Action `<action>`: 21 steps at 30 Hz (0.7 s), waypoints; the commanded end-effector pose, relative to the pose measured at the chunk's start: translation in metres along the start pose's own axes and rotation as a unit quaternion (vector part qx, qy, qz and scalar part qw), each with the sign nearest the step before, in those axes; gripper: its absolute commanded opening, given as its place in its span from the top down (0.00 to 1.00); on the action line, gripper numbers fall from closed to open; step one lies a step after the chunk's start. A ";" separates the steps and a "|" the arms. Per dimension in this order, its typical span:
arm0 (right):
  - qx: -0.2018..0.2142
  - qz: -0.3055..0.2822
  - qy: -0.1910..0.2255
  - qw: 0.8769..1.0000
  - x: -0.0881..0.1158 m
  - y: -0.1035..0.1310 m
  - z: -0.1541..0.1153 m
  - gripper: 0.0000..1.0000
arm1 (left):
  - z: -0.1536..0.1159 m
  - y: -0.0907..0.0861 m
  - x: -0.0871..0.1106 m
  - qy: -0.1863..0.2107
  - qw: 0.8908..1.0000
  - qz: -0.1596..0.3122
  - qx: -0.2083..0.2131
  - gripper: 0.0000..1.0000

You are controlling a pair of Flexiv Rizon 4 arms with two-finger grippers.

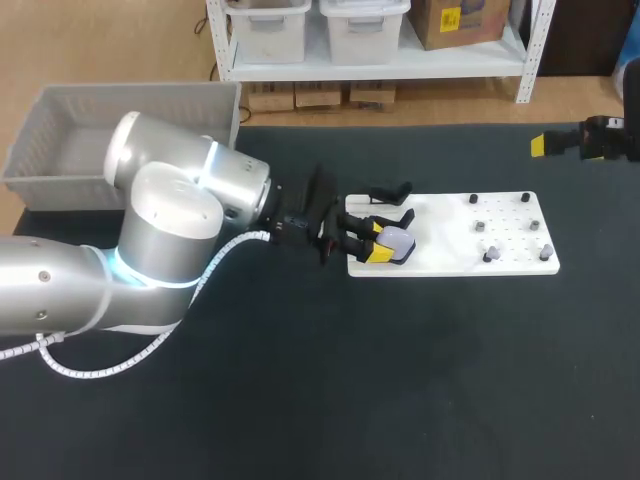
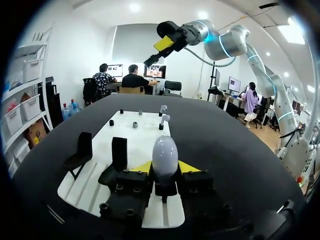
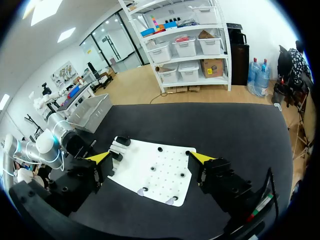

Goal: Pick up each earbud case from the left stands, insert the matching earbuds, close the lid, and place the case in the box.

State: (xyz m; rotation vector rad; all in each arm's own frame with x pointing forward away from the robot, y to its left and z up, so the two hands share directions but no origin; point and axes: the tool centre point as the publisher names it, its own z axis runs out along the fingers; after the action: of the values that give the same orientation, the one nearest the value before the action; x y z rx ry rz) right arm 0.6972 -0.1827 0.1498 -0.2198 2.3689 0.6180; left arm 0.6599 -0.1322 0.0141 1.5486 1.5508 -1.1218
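A pale egg-shaped earbud case [image 2: 165, 154] stands upright on a black stand at the left end of the white board [image 1: 450, 235]. My left gripper [image 2: 165, 167] has a yellow tip against each side of the case [image 1: 397, 241], shut on it. Two more black stands [image 2: 119, 151] [image 2: 82, 149] beside it are bare. Small earbuds [image 1: 490, 253] [image 1: 546, 250] sit on pegs at the board's right end. My right gripper [image 3: 150, 157] hangs open and empty high above the table's far right [image 1: 545, 144], well away from the board.
A grey plastic box [image 1: 60, 130] sits at the table's back left, behind my left arm. Dark pegs [image 1: 478, 227] dot the right half of the board. Black tabletop surrounds the board on all sides.
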 end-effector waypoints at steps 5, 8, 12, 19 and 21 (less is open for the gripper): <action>-0.001 0.000 0.000 1.000 0.000 -0.001 0.001 0.00 | -0.013 -0.006 -0.011 -0.017 1.000 0.014 -0.009 1.00; -0.001 0.000 0.000 1.000 0.000 -0.001 0.001 0.00 | -0.025 -0.010 -0.023 -0.046 0.999 0.021 -0.008 1.00; -0.001 0.000 0.000 1.000 0.000 -0.001 0.001 0.00 | -0.045 -0.020 -0.043 -0.103 0.994 0.021 -0.001 1.00; -0.001 0.000 0.000 1.000 0.000 -0.001 0.001 0.00 | -0.071 -0.041 -0.067 -0.185 0.982 0.015 0.013 1.00; -0.001 0.000 0.000 1.000 0.000 -0.001 0.001 0.00 | -0.075 -0.046 -0.076 -0.190 0.981 0.023 0.013 1.00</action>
State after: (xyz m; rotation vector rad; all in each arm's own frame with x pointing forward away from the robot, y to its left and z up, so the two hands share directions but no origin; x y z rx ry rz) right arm 0.6972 -0.1827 0.1498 -0.2197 2.3690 0.6180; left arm 0.6420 -0.1021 0.1111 1.3195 1.2466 -1.3513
